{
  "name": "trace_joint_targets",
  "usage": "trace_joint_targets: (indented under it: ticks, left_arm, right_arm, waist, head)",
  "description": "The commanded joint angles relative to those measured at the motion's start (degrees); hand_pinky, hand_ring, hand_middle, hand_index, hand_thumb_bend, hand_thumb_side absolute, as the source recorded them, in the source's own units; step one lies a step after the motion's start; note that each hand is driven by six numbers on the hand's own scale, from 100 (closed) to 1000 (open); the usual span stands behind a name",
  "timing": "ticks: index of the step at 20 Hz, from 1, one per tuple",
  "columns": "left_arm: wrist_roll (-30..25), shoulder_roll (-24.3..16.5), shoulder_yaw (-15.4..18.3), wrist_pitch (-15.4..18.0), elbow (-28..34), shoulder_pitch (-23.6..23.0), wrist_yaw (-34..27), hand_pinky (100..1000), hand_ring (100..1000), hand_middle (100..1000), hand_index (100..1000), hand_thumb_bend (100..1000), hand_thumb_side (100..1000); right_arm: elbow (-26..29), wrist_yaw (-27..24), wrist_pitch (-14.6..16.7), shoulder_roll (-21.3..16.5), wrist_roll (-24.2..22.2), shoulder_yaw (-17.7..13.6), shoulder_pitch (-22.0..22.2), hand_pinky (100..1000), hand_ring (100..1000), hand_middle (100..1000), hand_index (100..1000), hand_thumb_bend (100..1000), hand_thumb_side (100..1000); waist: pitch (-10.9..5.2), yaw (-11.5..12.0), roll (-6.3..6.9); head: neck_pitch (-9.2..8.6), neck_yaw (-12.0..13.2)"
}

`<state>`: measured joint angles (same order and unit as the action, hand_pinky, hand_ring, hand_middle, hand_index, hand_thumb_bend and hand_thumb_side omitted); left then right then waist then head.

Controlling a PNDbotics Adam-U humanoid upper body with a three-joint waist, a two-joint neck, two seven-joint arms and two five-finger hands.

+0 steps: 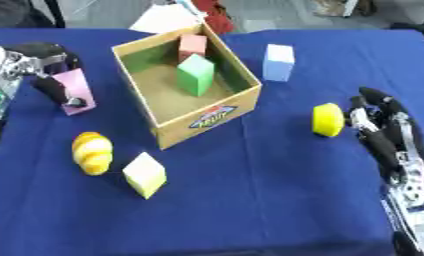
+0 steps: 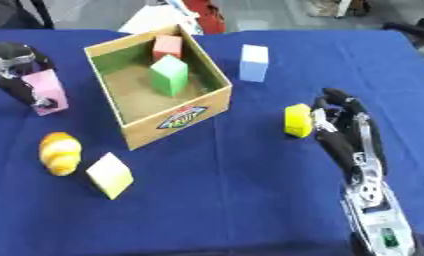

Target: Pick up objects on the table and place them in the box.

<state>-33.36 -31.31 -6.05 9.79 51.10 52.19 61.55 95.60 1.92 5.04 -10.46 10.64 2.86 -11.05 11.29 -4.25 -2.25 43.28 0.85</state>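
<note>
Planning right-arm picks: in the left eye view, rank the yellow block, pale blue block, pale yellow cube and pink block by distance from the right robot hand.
From the right robot hand, nearest first:
1. Yellow block, just left of its fingers.
2. Pale blue block, far side, right of the box.
3. Pale yellow cube, near-left.
4. Pink block, far left, at the left robot hand.

I'm looking at a surface (image 1: 277, 200) covered in deep blue cloth, matt, with soft creases; the box (image 1: 217, 116) reads as brown cardboard, dull, with a glossy printed label on its front wall; the green block (image 1: 195, 75) and red block (image 1: 193, 46) inside look like smooth matt foam or plastic, I can't tell which; same for the pink block (image 1: 75, 90), the pale blue block (image 1: 278, 62) and the yellow cube (image 1: 145, 174); my right hand (image 2: 351, 137) shows black plastic and silvery metal, slightly shiny.
</note>
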Motion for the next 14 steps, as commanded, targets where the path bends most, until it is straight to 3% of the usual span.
trace_joint_targets:
  ticks: [1,9,14]
  left_arm:
    - [0.02,-2.38,0.67,0.35,1.65,0.62,0.47,520,442,467,681,458,174]
    - [7.17,-2.16,0.29,0.8,11.31,2.24,-5.21,506,387,396,632,363,129]
    - [10.89,2.01,-3.5,1.3,14.7,4.39,-9.86,527,404,408,643,334,143]
  right_arm:
    - [0.42,-0.08,0.17,-0.89,-0.02,-0.35,-0.47,570,586,655,786,100,401]
    - [0.35,-0.12,0.12,-1.0,-0.11,-0.26,-0.28,570,586,656,786,100,402]
    - [0.19,-0.13,0.12,-0.81,-0.44,0.06,-0.33,570,586,656,786,100,403]
  waist:
    - [-1.44,0.06,0.82]
    - [-1.74,-0.02,0.77]
    - [-1.75,-0.32,0.69]
  head:
    - [-0.12,-0.01]
    - [0.06,-0.06]
    - [0.08,0.32]
